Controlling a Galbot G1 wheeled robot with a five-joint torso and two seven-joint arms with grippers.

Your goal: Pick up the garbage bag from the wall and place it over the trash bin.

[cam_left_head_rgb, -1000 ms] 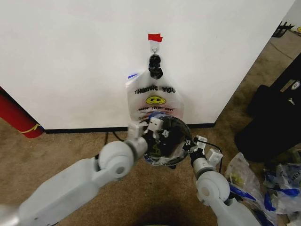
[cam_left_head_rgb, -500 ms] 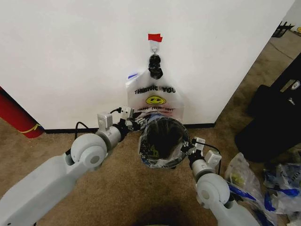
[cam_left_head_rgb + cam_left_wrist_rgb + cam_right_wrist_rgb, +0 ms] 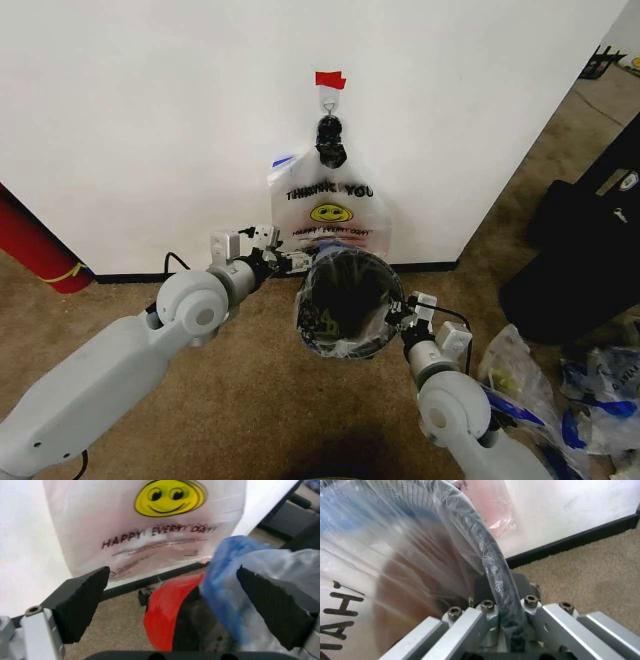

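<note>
One garbage bag [image 3: 330, 215] with "THANK YOU" lettering and a yellow smiley [image 3: 170, 495] hangs from a hook [image 3: 327, 103] on the white wall [image 3: 150, 120]. Below it stands the black mesh trash bin [image 3: 346, 290], with another translucent bag [image 3: 325, 328] drawn over its rim. My left gripper [image 3: 290, 262] is open just left of the bin's rim, and its black pads [image 3: 80, 600] stand wide apart in front of the bin's red base [image 3: 165, 618]. My right gripper [image 3: 398, 315] is shut on the bin's right rim [image 3: 492, 573], plastic film included.
A red cylinder [image 3: 30, 250] leans at the left by the baseboard. Black bags [image 3: 580, 250] and a heap of loose plastic bags [image 3: 600, 390] lie on the carpet to the right. A cable [image 3: 175, 265] loops from my left arm's wrist.
My left arm has swung away from in front of the bin to its left side, and the gripper now sits close to the left rim. The right gripper has kept its hold.
</note>
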